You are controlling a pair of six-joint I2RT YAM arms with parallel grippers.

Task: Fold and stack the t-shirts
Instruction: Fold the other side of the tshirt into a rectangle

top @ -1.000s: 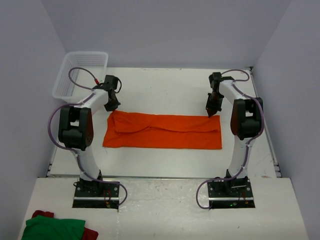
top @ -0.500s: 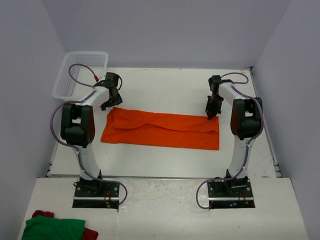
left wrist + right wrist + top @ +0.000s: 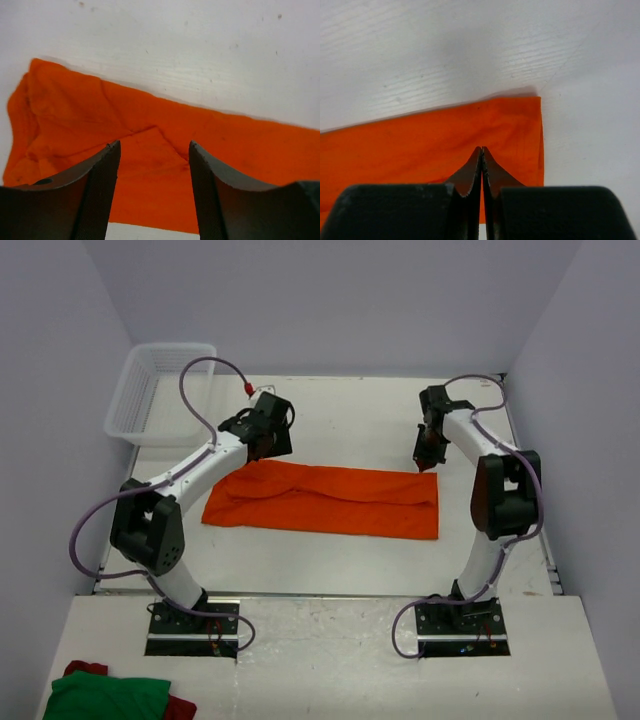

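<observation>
One orange t-shirt [image 3: 320, 500] lies folded into a long flat strip across the middle of the table. My left gripper [image 3: 265, 448] hovers over the strip's upper edge, left of centre. In the left wrist view its jaws [image 3: 155, 145] stand open, with the creased orange fabric [image 3: 225, 145] showing between them and nothing in them. My right gripper [image 3: 427, 462] is at the strip's far right corner. In the right wrist view it [image 3: 481, 149] is shut, its tips over flat fabric [image 3: 420, 145] just inside the corner. No cloth visibly bunches between them.
A white mesh basket [image 3: 160, 390] stands at the table's back left. A green and red cloth pile [image 3: 105, 695] lies on the near shelf at bottom left. Walls close in the table on three sides.
My left gripper opened, let go of the shirt's left corner and swung right along its upper edge. The shirt's left end slid slightly towards the back. The right gripper stayed shut at the right corner.
</observation>
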